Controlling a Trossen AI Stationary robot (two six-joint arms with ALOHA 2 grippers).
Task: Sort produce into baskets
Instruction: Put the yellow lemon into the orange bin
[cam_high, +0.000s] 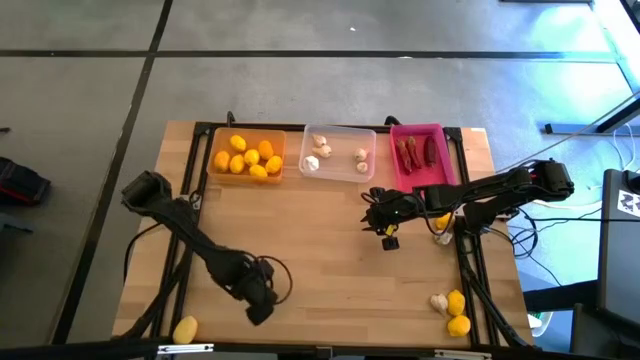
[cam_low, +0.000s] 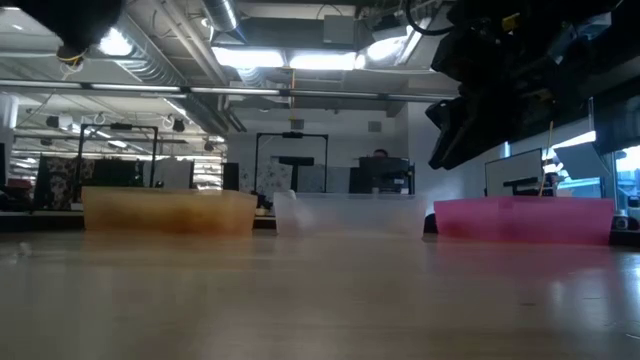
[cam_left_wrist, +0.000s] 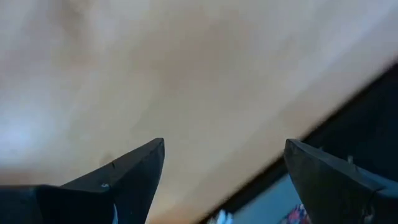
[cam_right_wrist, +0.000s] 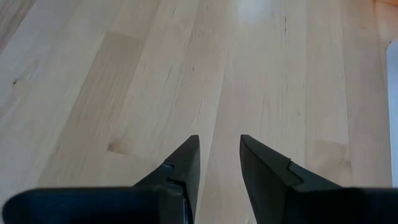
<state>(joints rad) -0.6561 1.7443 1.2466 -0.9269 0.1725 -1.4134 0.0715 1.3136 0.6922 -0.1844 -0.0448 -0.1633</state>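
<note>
We saw bare table (cam_high: 330, 260) mid-board. Three baskets lined its far edge: orange (cam_high: 247, 156) with seven lemons, clear (cam_high: 338, 153) with garlic, pink (cam_high: 420, 155) with chilies. Left gripper (cam_high: 262, 305) gaped wide near the front; right gripper (cam_high: 378, 212) stood narrow, empty. Only overhead showed strays (cam_high: 452, 310) front-right and one lemon (cam_high: 185, 329) front-left.

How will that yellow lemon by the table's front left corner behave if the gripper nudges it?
The lemon looks rounded and slightly oval, so a nudge would probably roll it, likely in a wobbling curve. It lies close to the table edge, so it might roll off. Its skin looks smooth, so the fingers could slip unless they close around its middle.
</note>
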